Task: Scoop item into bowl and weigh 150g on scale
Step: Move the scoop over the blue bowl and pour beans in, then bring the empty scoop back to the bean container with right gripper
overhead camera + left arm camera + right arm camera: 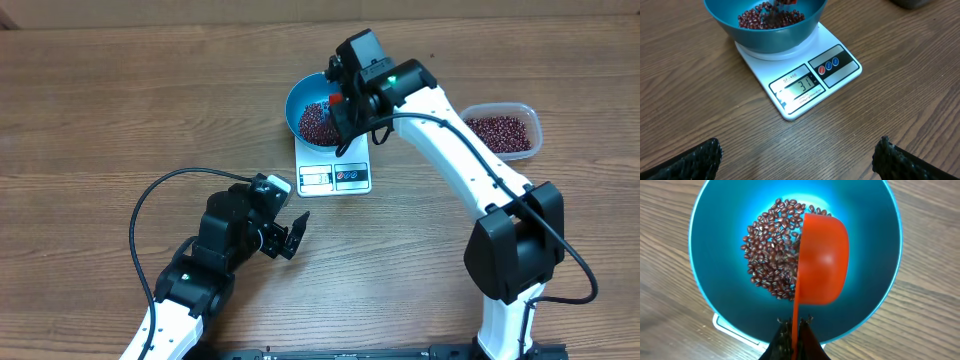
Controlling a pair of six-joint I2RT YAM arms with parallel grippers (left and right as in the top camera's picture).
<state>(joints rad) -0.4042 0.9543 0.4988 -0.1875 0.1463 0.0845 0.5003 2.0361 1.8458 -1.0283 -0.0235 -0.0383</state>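
Note:
The blue bowl (297, 100) stands on the white scale (335, 178). A pile of dark red-brown beans (770, 255) lies in the bowl (720, 290). My right gripper (795, 320) is shut on the handle of an orange-red scoop (822, 260). The scoop is turned on its side above the beans, inside the rim. My left gripper (797, 160) stands open over bare wood in front of the scale (805, 85), nothing between its fingers (695, 160). The scale's display shows digits that look like 31.
A clear plastic tub (533, 125) holding more beans sits at the right, beyond the right arm. The left arm's black cable (150, 200) loops over the table to its left.

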